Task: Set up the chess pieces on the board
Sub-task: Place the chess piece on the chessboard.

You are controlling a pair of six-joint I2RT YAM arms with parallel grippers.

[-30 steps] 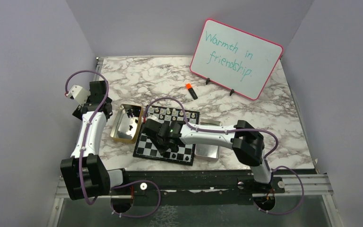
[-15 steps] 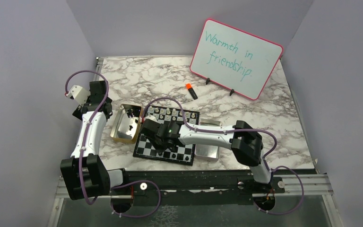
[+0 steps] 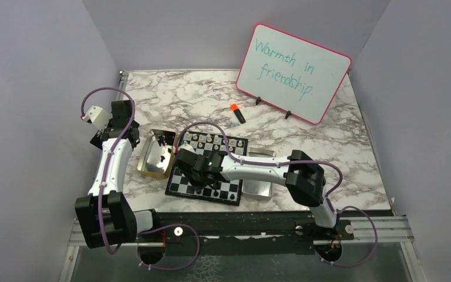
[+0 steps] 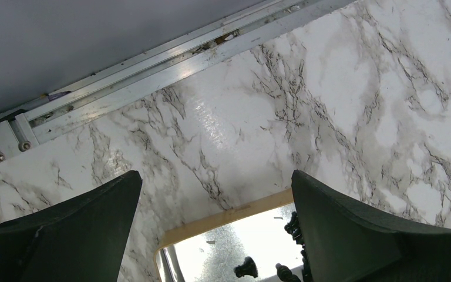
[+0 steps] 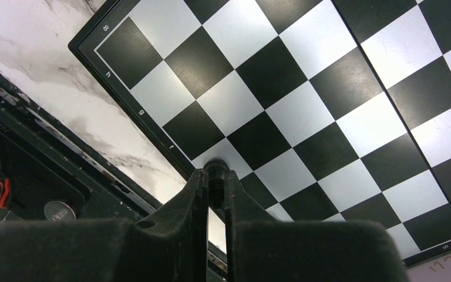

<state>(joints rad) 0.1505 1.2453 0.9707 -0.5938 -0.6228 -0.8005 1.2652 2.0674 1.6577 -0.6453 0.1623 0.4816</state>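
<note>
Right gripper (image 5: 214, 176): jaws nearly together, pinching one black piece (image 5: 215, 167) by its upper body; only the rounded head shows between the fingers. We cannot tell whether its base touches the board (image 5: 282, 117). It sits over the board's lettered edge row, on the side nearest the arm bases.

Left gripper (image 4: 215, 182): jaws wide apart and holding nothing, off to the left of the gold tray (image 4: 229, 214).

Where the pieces are: rows of pale pieces (image 3: 211, 140) stand along the far edge of the board. Spare black pieces (image 4: 245, 268) lie in the gold tray. A silver tray (image 3: 258, 189) touches the board's right side.

Handling, our judgement: the pieces look tiny, light, rigid and smooth. Being round, they could twist or pop out of flat pads. We favour a grip on the body just under the head, axis kept upright. Each piece is smaller than its square, so release needs to be low and gentle, or it may topple.

Surface and room: glossy marble-patterned tabletop (image 3: 182, 100), level and glare-prone. Plain grey walls enclose three sides. A pink-framed whiteboard (image 3: 293, 73) and an orange-capped marker (image 3: 238, 113) sit well behind the board.
</note>
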